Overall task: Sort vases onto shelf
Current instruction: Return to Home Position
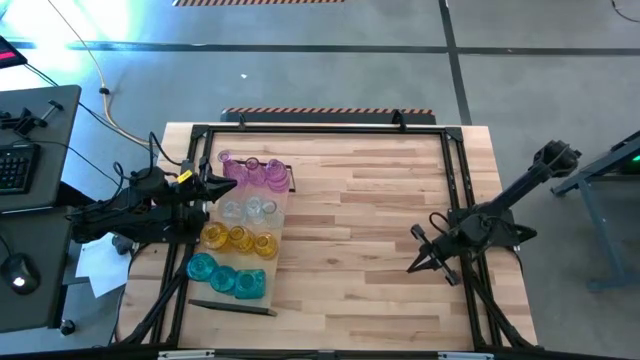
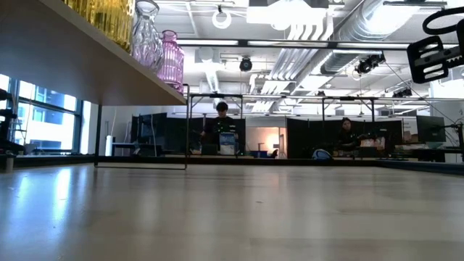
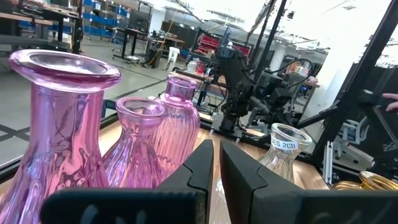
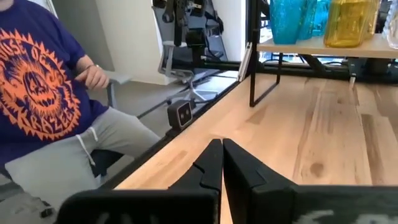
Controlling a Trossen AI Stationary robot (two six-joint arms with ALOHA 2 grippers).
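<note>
The desk [image 1: 380,230] carries the shelf [image 4: 311,43] on its left, with the vases in four rows: pink [image 1: 250,170] farthest, then clear [image 1: 248,208], yellow [image 1: 238,238], and teal [image 1: 228,275] nearest. The left claw [image 3: 216,146] hangs beside the pink row, narrow and empty. The right claw [image 4: 222,144] hovers over the desk's right side, fingers together, holding nothing

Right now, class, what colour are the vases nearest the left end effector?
Pink vases; best in left wrist view.
</note>
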